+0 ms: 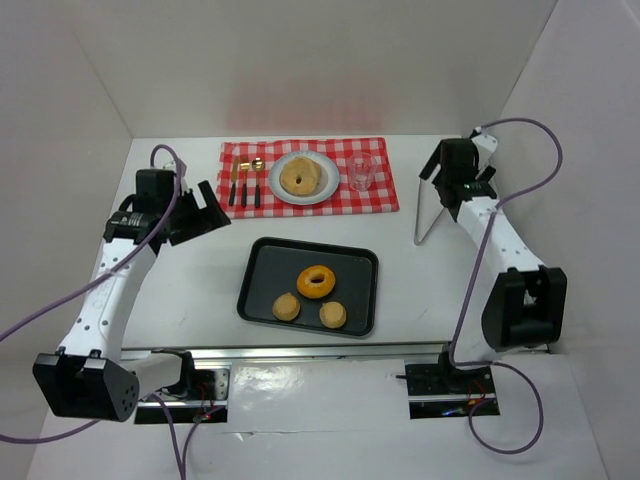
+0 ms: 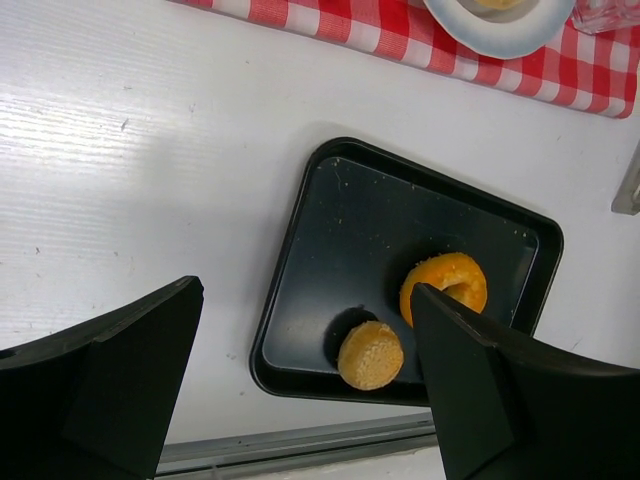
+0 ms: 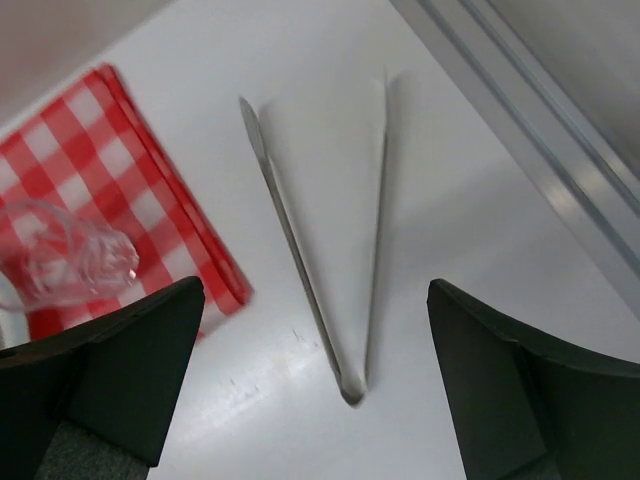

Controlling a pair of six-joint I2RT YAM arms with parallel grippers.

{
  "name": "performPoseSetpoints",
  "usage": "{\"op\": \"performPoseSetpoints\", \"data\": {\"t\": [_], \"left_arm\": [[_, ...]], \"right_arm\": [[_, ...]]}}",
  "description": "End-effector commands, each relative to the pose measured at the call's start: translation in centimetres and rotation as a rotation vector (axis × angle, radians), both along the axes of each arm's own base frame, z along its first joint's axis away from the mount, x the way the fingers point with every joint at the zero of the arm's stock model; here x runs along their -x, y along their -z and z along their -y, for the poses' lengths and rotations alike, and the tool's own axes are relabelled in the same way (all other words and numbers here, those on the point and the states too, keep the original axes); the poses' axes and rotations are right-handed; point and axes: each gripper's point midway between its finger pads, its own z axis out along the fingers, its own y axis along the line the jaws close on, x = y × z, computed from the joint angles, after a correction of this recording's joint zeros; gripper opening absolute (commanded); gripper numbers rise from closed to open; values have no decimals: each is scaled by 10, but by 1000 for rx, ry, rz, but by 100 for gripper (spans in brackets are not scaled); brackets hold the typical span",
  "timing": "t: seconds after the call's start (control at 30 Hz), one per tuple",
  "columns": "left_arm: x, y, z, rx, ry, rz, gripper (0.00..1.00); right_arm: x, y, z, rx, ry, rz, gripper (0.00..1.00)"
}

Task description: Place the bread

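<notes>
A black tray (image 1: 262,262) in the middle of the table holds an orange ring-shaped bread (image 1: 317,281) and two round rolls (image 1: 287,307) (image 1: 333,315). Another ring bread (image 1: 300,177) lies on the white plate (image 1: 322,193) on the red checked cloth (image 1: 385,195). My left gripper (image 1: 205,213) is open and empty, above the table left of the tray. In the left wrist view, one roll (image 2: 370,355) and the ring bread (image 2: 447,283) show between its open fingers (image 2: 305,385). My right gripper (image 1: 443,185) is open and empty over metal tongs (image 1: 424,215). The tongs (image 3: 320,260) lie below it (image 3: 315,385).
A clear glass (image 1: 360,172) and cutlery (image 1: 245,181) sit on the cloth beside the plate. The glass (image 3: 65,258) and cloth edge (image 3: 150,200) also show in the right wrist view. White walls enclose the table on three sides. A metal rail (image 1: 320,352) runs along the near edge.
</notes>
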Motion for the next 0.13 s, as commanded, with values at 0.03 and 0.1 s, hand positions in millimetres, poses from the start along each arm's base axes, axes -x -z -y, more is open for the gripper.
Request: {"op": "performPoseSetpoints", "data": {"t": [0.03,0.1], "left_arm": [[3,-10,-2,-7,8,37,99],[6,-9,0,0,16,37,99]], "right_arm": [[43,37,2,-25,22,-104,100],[53,52,3,-23,22,-139,100]]}}
